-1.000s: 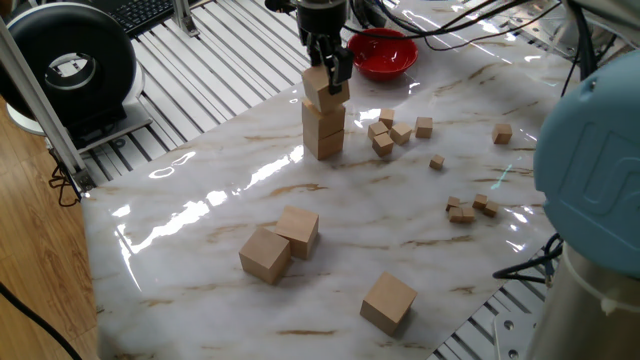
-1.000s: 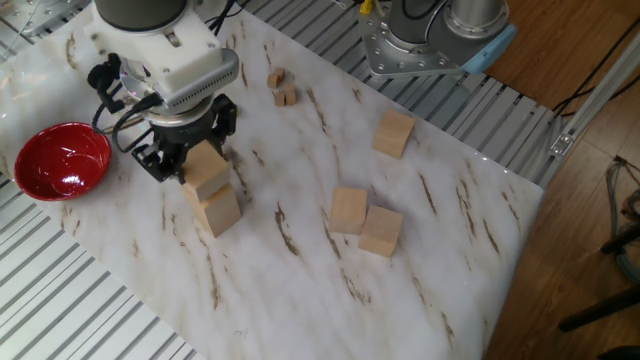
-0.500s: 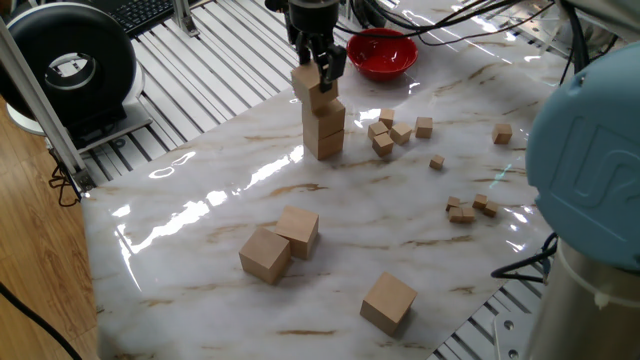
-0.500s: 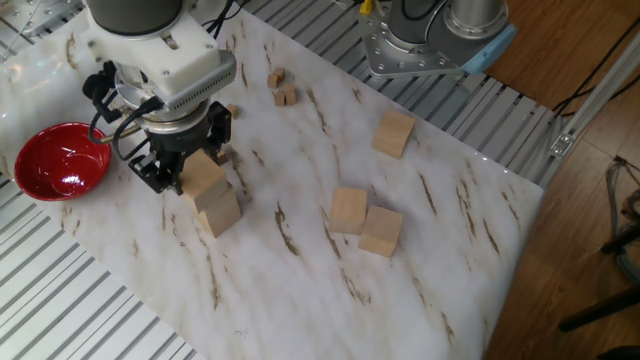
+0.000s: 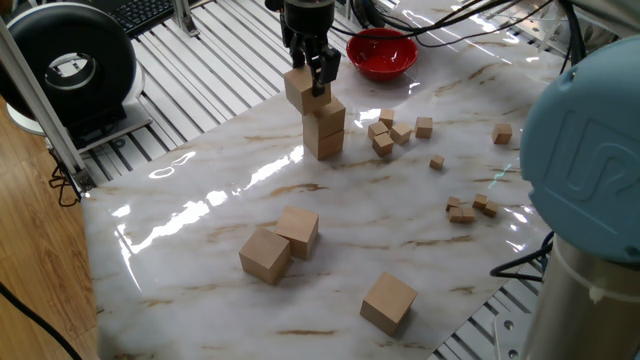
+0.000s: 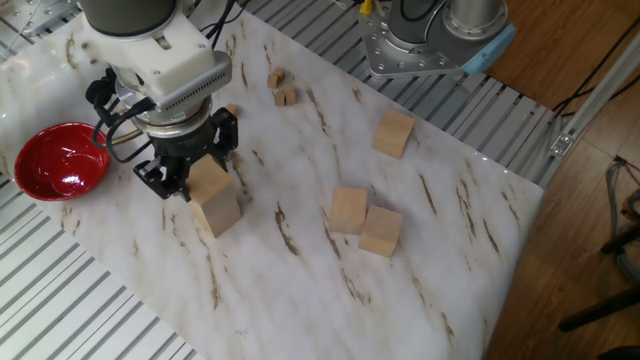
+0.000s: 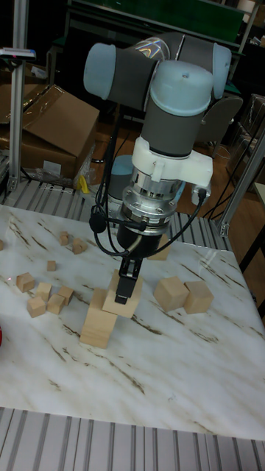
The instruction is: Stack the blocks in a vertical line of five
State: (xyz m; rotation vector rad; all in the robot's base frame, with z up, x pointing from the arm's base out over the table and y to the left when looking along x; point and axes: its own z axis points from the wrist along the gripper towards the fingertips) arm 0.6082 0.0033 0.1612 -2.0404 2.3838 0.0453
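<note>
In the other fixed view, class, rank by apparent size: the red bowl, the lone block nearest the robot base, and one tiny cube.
1. Red bowl, clearly the widest.
2. Lone block.
3. Tiny cube, far the smallest.
All lie at differing distances from the camera, but the gaps look too big for that to change the order.

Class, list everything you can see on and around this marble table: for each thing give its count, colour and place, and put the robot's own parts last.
Stacked blocks: two, light tan, near the bowl.
Held block: one, light tan, in the gripper, offset over the stack.
Loose blocks: three, light tan; two touching, one apart near the table edge.
Tiny cubes: about a dozen, tan, scattered.
Bowl: one, red, at the table's far edge.
Table: one, white marble.
Gripper: one, black, shut on the held block.
</note>
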